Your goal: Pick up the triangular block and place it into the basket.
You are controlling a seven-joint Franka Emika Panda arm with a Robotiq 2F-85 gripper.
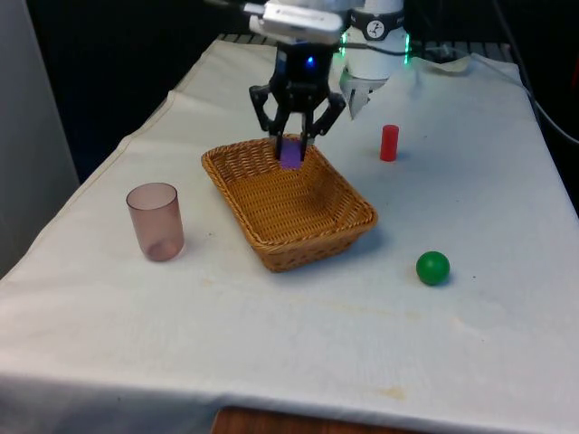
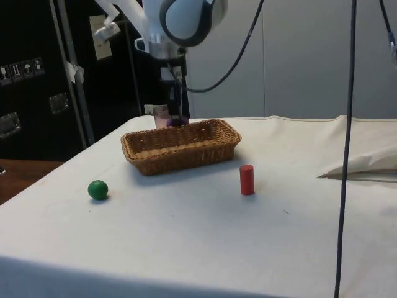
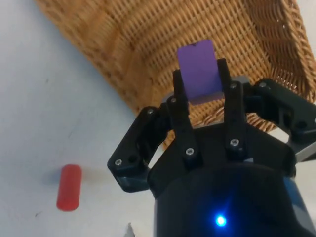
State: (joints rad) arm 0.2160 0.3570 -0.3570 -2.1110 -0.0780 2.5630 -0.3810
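Gripper, fingers clamped on the purple block, held above the far end of the basket. Cup stands at the front view's left.

Cup: I see a translucent pinkish plastic cup, upright, front view's left.
Cylinder: small red cylinder, upright on the white tablecloth.
Ball: small green ball, front view's right.
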